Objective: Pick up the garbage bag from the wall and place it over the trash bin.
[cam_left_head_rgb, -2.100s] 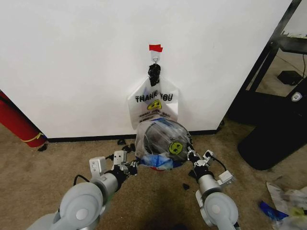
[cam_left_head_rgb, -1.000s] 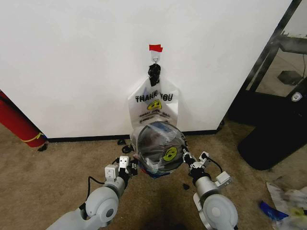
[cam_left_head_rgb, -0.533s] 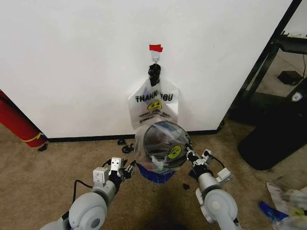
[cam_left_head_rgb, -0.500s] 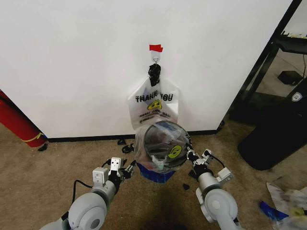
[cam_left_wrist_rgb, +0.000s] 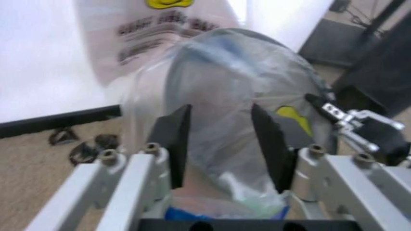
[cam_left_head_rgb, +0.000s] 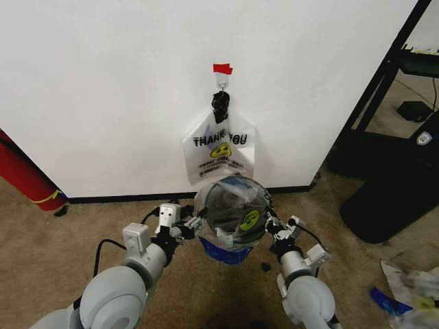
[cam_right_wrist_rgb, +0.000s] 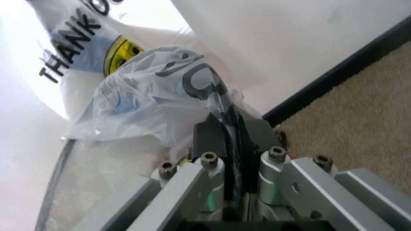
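Note:
The garbage bag (cam_left_head_rgb: 236, 218), clear with blue edges and a yellow smiley, is draped over the small black trash bin (cam_left_head_rgb: 226, 199) on the carpet below the wall (cam_left_head_rgb: 103, 82). My left gripper (cam_left_head_rgb: 194, 223) is at the bag's left side. In the left wrist view it (cam_left_wrist_rgb: 222, 144) is open, its jaws set wide apart in front of the bag (cam_left_wrist_rgb: 224, 91). My right gripper (cam_left_head_rgb: 269, 221) is at the right side. The right wrist view shows it (cam_right_wrist_rgb: 226, 137) shut on a fold of the bag (cam_right_wrist_rgb: 147, 96).
A second printed bag (cam_left_head_rgb: 219, 147) hangs from the hook under red tape (cam_left_head_rgb: 222, 68). A red cylinder (cam_left_head_rgb: 24, 175) leans at the left. A large black bin (cam_left_head_rgb: 398, 195) and a black rack (cam_left_head_rgb: 384, 82) stand right. Litter (cam_left_head_rgb: 408, 288) lies on the carpet.
My left gripper has risen a little at the bag's left side. The right gripper has stayed at the right side, still shut on the bag.

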### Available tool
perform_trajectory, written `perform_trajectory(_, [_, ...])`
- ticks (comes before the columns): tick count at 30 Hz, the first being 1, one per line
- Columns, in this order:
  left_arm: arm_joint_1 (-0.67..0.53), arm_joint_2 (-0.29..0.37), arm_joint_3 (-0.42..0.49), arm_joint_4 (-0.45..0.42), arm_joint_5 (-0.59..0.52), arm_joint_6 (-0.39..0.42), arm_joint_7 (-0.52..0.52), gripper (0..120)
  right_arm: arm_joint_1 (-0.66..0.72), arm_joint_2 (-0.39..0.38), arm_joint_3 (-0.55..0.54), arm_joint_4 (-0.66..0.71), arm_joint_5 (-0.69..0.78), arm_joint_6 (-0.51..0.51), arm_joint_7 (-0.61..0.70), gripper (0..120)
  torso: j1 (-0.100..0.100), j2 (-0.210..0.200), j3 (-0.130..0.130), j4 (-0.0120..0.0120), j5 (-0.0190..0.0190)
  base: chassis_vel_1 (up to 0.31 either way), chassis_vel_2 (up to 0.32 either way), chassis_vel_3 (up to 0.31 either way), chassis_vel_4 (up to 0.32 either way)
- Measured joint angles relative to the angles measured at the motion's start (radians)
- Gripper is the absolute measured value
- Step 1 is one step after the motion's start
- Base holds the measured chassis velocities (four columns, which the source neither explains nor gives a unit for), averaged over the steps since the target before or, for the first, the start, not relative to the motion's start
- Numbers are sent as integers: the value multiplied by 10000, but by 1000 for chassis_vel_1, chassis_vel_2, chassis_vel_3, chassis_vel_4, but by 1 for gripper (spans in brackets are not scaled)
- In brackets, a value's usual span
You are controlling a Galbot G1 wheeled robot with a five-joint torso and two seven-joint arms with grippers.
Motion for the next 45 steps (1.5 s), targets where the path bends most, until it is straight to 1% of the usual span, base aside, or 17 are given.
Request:
perform_trajectory(1, [-194, 19, 106, 0, -110, 44, -16, 34, -10, 10, -4, 14, -64, 16, 1, 1, 0, 0, 0, -4, 1, 0, 0, 0, 0])
perform_trajectory(2, [-194, 19, 106, 0, -110, 44, -16, 34, -10, 10, -4, 14, -64, 16, 1, 1, 0, 0, 0, -4, 1, 0, 0, 0, 0])
perform_trajectory(3, [-441, 36, 224, 2, -250, 108, -35, 30, -25, 27, -9, 37, -132, 30, 2, 1, 0, 0, 0, -7, 0, 0, 0, 0, 0])
perform_trajectory(4, [-668, 46, 331, 12, -407, 179, -54, 24, -37, 49, -25, 58, -214, 50, 2, 1, 0, 0, 0, -6, 1, 0, 0, 0, 0])
perform_trajectory(8, [-1527, 67, 845, 131, -900, 313, -238, 8, -79, 122, -121, 68, -554, 147, -13, 1, 0, 0, 0, -1, 0, 0, 0, 0, 0])
perform_trajectory(10, [-1742, 84, 989, 158, -994, 358, -286, 4, -96, 131, -128, 86, -588, 168, -24, 1, 0, 0, 0, -3, 2, 0, 0, 0, 0])
perform_trajectory(11, [-1908, 98, 1109, 181, -1087, 416, -343, 0, -110, 137, -133, 102, -624, 193, -37, 1, 0, 0, 0, -3, 2, 0, 0, 0, 0])
perform_trajectory(17, [-3186, -1, 2053, 415, -2266, 1077, -1215, 0, -174, 104, -130, 110, -1039, 415, -123, 1, 0, 0, 0, -2, 1, 0, 0, 0, 0])
perform_trajectory(21, [-4474, -363, 3501, 1019, -2982, 1404, -1852, 0, -193, 136, -183, 33, -1567, 632, -196, 1, 0, 0, 1, -3, 2, 0, 0, 0, 0])
perform_trajectory(22, [-4474, -363, 3501, 1019, -2982, 1404, -1852, 0, -193, 136, -183, 33, -1567, 632, -196, 1, 0, 0, 1, -3, 2, 0, 0, 0, 0])
perform_trajectory(25, [-5259, -811, 4241, 1711, -3523, 1540, -2256, 0, -215, 219, -265, -8, -1929, 770, -258, 1, 0, 0, 0, -4, 3, 0, 0, 0, 0])
perform_trajectory(29, [-5838, -1258, 4598, 2541, -4038, 1556, -2559, 0, -236, 242, -383, -76, -2322, 915, -368, 1, 0, 0, 1, -3, 2, 0, 0, 0, 0])
perform_trajectory(30, [-5838, -1258, 4598, 2541, -4038, 1556, -2559, 0, -236, 242, -383, -76, -2322, 915, -368, 1, 0, 0, 1, -3, 2, 0, 0, 0, 0])
perform_trajectory(32, [-6125, -1418, 4820, 2956, -4172, 1556, -2627, 0, -236, 203, -459, -130, -2453, 996, -412, 1, 0, 0, 1, -1, 2, 0, 0, 0, 0])
perform_trajectory(37, [-6589, -1980, 5193, 3654, -4214, 1553, -2689, 0, -232, 183, -513, -211, -2528, 1071, -437, 1, 0, 0, 1, -3, 1, 0, 0, 0, 0])
perform_trajectory(43, [-7328, -2761, 5808, 4743, -4192, 1644, -2810, 0, -191, 148, -470, -144, -2498, 1086, -437, 1, 0, 0, 1, -2, 4, 0, 0, 0, 0])
perform_trajectory(45, [-7361, -2818, 5838, 4829, -4192, 1648, -2824, 0, -190, 139, -460, -128, -2498, 1086, -437, 1, 0, 0, 0, -2, 3, 0, 0, 0, 0])
